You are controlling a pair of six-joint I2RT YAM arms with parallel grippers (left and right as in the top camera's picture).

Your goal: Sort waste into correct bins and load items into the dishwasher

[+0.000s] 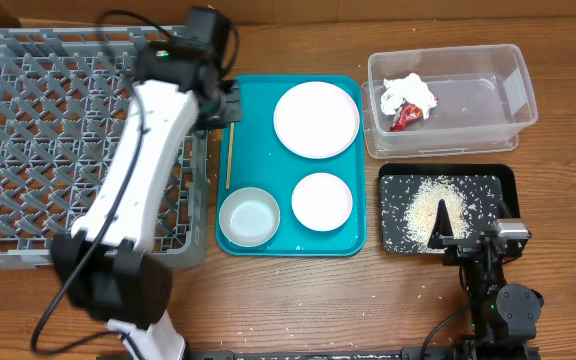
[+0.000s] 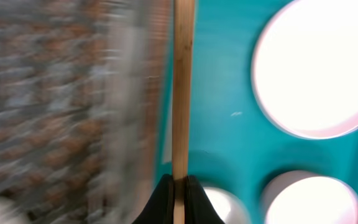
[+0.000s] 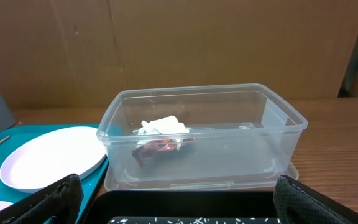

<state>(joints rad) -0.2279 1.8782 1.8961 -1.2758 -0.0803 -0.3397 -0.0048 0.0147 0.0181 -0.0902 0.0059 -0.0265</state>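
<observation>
My left gripper (image 1: 224, 106) is shut on a thin wooden chopstick (image 1: 229, 155) at the left edge of the teal tray (image 1: 268, 150), beside the grey dish rack (image 1: 58, 130). The left wrist view shows the jaws (image 2: 179, 184) closed on the stick (image 2: 183, 93). The pale plate (image 1: 315, 119), white dish (image 1: 321, 201) and silver bowl (image 1: 249, 216) sit on the teal tray. The tissue (image 1: 406, 90) and red wrapper (image 1: 405, 118) lie in the clear tub (image 1: 468, 110). Rice (image 1: 428, 205) covers the black tray (image 1: 498, 180). My right gripper (image 1: 465, 240) is open and empty at its near edge. No cup is in view.
The right wrist view shows the clear tub (image 3: 229, 155) straight ahead, the black tray (image 3: 191, 202) under the open fingers (image 3: 179, 194), and the plate (image 3: 48, 158) to the left. A few rice grains lie on the wooden table (image 1: 398, 300) near the front.
</observation>
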